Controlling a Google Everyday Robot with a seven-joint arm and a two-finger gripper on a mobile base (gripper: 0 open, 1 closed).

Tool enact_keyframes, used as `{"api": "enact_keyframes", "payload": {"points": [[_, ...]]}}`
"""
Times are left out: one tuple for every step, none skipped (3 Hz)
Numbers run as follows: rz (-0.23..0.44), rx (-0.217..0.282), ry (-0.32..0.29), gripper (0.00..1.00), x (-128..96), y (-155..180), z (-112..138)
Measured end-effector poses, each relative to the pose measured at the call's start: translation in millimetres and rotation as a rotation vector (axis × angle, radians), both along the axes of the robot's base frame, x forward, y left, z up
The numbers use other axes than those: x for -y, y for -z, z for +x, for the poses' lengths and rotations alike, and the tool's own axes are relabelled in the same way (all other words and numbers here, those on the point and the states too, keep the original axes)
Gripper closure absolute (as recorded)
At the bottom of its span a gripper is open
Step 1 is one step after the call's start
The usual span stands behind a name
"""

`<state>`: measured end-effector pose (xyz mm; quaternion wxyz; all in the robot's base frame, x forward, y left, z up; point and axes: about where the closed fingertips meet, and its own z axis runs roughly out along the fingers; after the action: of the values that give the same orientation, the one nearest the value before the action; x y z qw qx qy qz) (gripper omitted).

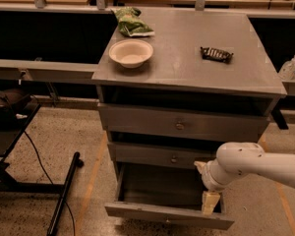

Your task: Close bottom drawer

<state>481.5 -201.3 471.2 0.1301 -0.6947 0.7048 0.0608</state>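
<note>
Bottom drawer (167, 216) pulled out; gripper (210, 202), open, inside near right front; next, probably, pressing front inward.

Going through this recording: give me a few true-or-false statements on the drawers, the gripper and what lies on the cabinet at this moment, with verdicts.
1. The bottom drawer is pulled out. True.
2. The gripper hovers above the cabinet top. False: it is low down, at the open bottom drawer's end nearest the arm.
3. The white bowl sits inside the bottom drawer. False: it stands on the cabinet top.
4. A green bag lies on the cabinet top, behind the bowl. True.
</note>
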Motion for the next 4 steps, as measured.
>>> {"api": "enact_keyframes", "payload": {"points": [[-0.014, -0.062, -0.021, 0.0, 22, 68, -2], [-0.014, -0.061, -0.02, 0.0, 22, 67, -2], [-0.027, -0.131, -0.054, 0.0, 23, 105, -9], [-0.017, -0.167, -0.073, 0.0, 28, 143, -19]]}}
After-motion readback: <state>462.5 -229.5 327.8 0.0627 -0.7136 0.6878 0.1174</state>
